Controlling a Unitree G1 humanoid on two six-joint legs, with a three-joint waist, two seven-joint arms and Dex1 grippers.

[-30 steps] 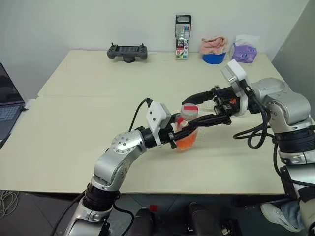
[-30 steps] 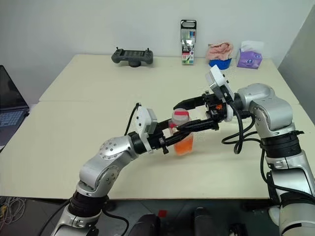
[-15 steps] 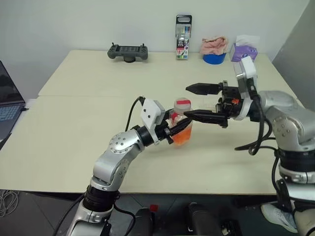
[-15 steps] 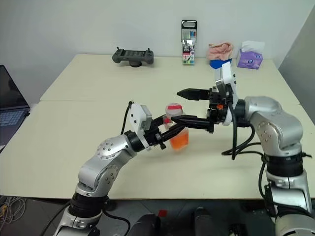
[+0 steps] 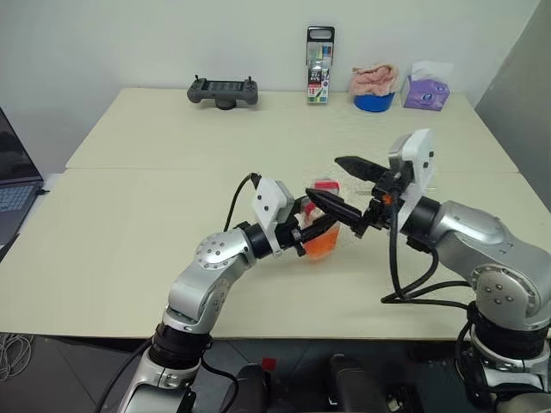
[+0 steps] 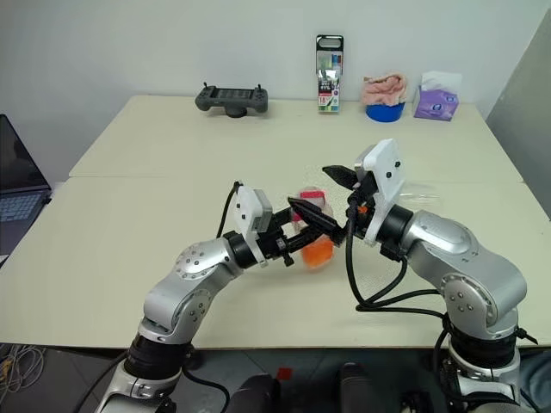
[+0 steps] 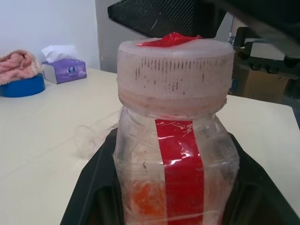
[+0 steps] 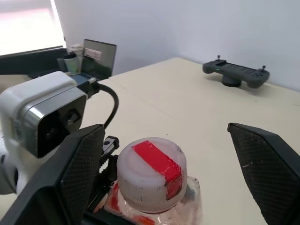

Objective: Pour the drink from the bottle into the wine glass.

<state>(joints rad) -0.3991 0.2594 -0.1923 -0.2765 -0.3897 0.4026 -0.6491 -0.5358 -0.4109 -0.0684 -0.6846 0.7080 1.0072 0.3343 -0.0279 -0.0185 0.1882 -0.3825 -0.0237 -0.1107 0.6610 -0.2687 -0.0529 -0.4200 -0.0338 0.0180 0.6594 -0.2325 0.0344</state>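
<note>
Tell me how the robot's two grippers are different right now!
The left gripper is shut on the bottle, while the right gripper is wide open and holds nothing. The left gripper grips the bottle's clear body a little below the cap, but the right gripper's fingers spread on either side of the cap, not touching it. The left gripper comes from the left, the right from the right. Both have two black fingers and a white camera block.

- both arms: rounded silver-grey shells with black joint collars between segments.
- left gripper (image 5: 312, 234) and right gripper (image 5: 343, 188): two black, tapering fingers, inner faces finely cross-hatched.
- each wrist: white boxy camera housing with a dark lens face.
- black cables loop from both wrists.
</note>
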